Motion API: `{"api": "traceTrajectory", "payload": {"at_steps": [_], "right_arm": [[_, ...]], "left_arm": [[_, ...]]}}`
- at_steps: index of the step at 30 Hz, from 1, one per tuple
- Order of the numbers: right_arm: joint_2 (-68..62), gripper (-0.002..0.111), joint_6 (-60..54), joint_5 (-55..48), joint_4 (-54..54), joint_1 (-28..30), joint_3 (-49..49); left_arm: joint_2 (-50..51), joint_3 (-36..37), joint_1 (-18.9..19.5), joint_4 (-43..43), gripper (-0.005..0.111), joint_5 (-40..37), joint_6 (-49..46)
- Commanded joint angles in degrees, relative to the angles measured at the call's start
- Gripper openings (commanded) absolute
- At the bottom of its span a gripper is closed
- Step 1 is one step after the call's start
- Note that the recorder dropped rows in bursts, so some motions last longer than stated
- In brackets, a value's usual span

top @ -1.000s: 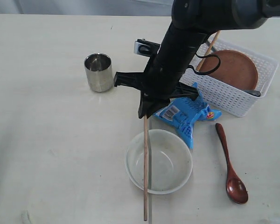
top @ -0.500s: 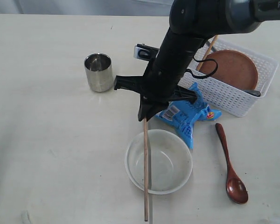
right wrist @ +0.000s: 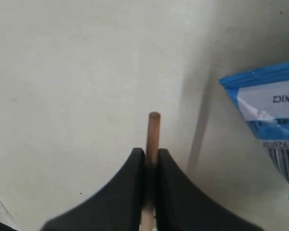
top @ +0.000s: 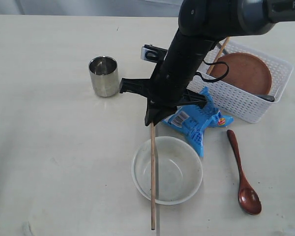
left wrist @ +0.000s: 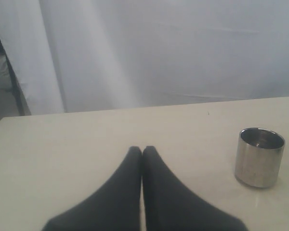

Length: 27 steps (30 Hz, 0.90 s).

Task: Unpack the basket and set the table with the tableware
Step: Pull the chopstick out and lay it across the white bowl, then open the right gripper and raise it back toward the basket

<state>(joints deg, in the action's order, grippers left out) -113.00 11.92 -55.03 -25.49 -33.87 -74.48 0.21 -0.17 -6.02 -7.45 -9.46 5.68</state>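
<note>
My right gripper [top: 152, 119] is shut on a wooden chopstick [top: 153, 177], which reaches about level toward the front over the left part of the off-white bowl [top: 179, 172]. In the right wrist view the chopstick [right wrist: 153, 131] sticks out between the shut fingers of that gripper [right wrist: 151, 153]. The white basket [top: 236, 101] at the back right holds the brown plate [top: 242, 73], a second chopstick [top: 223, 46] and a metal handle [top: 265, 97]. The dark wooden spoon [top: 242, 172] lies right of the bowl. The steel cup [top: 103, 76] stands at the left. My left gripper [left wrist: 142, 150] is shut and empty, with the cup [left wrist: 259, 156] ahead of it.
A blue snack packet [top: 196, 120] lies between the basket and the bowl, just right of my right gripper; it also shows in the right wrist view [right wrist: 274, 115]. The right arm reaches down from the upper right, over the basket's left end.
The right gripper and its chopstick have edged slightly left and back; the chopstick's front tip sits a little farther back. Nothing else has moved.
</note>
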Motion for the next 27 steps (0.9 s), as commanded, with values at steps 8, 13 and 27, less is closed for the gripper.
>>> {"api": "traceTrajectory", "payload": {"at_steps": [8, 13, 27], "right_arm": [[0.1, 0.031, -0.6, 0.3, 0.5, 0.5, -0.1], [0.8, 0.031, -0.6, 0.5, 0.9, 0.5, -0.1], [6.0, 0.056, -0.7, 0.1, 1.6, 0.5, -0.1]], "left_arm": [[-0.2, 0.2, 0.2, -0.3, 0.000, 0.0, 0.4], [-0.2, 0.2, 0.2, -0.3, 0.000, 0.0, 0.4], [-0.2, 0.2, 0.2, -0.3, 0.000, 0.0, 0.4]]}}
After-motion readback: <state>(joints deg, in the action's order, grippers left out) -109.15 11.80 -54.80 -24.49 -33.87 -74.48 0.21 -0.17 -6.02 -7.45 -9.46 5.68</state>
